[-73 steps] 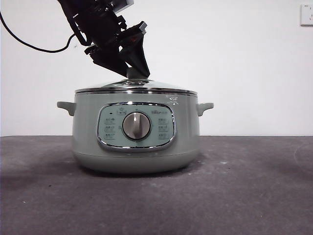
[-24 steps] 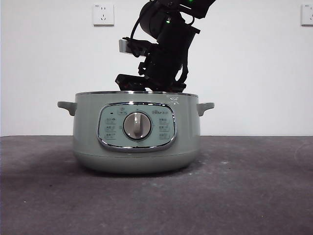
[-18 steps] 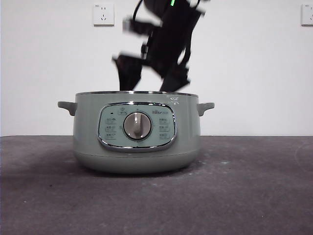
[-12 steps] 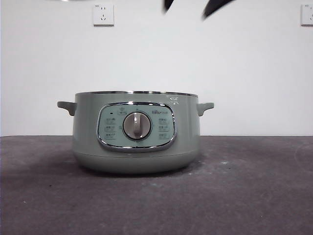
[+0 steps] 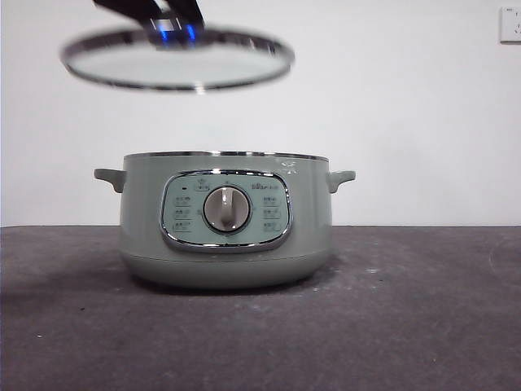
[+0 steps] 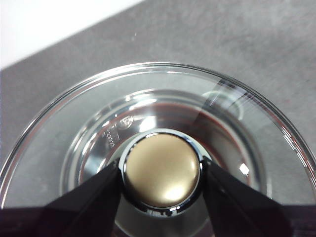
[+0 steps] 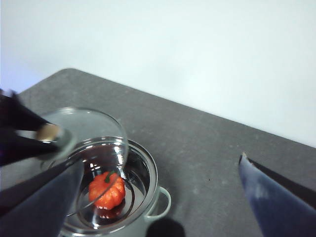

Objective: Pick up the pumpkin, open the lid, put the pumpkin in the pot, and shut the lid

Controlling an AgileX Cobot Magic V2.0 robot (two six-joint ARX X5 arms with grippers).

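Note:
The sage-green pot (image 5: 226,220) stands open on the table. The orange pumpkin (image 7: 106,190) lies inside it, seen in the right wrist view; the pot wall hides it in the front view. My left gripper (image 6: 160,168) is shut on the knob (image 6: 161,175) of the glass lid (image 6: 89,123). It holds the lid (image 5: 177,59) in the air, above the pot and a little to its left, slightly tilted. The left gripper (image 5: 167,12) shows at the top edge. My right gripper (image 7: 158,163) is open and empty, high above the pot (image 7: 150,170).
The dark grey table (image 5: 407,309) runs to a white wall behind. A wall socket (image 5: 510,24) sits at the top right. The pot's side handles (image 5: 340,177) stick out on both sides.
A second ago an arm was reaching down into the open pot; it rose out of the front view. The lid has come into view from the upper left, held above the pot.

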